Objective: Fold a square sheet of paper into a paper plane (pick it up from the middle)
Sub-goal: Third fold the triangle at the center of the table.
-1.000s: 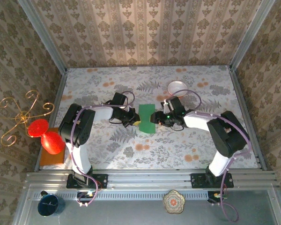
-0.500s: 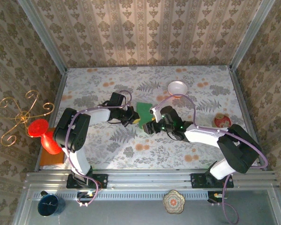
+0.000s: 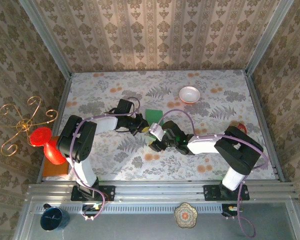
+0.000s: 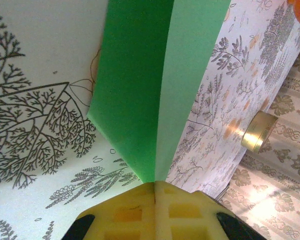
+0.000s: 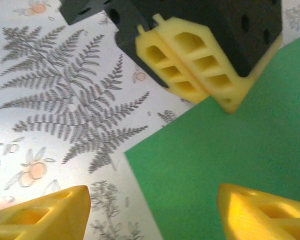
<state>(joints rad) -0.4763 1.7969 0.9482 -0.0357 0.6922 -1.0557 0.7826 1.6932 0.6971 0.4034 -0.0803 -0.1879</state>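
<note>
Green paper (image 4: 140, 95) is pinched in the fully closed left gripper (image 4: 155, 186) and extends ahead of it. Right gripper (image 5: 152, 202) is spread wide, nothing gripped, with the paper's corner beneath it.

The paper (image 4: 140, 85) was thin, matt and smooth, with one sharp crease. The left fingers (image 4: 125, 212) were matt yellow plastic, moulded with hollow cells, and the right fingers (image 5: 40, 210) were the same. The table (image 3: 115, 165) cover looked like a smooth printed sheet with a faint sheen. The bowl (image 3: 189, 93) was glossy, and the rail (image 3: 160, 190) was brushed metal.
</note>
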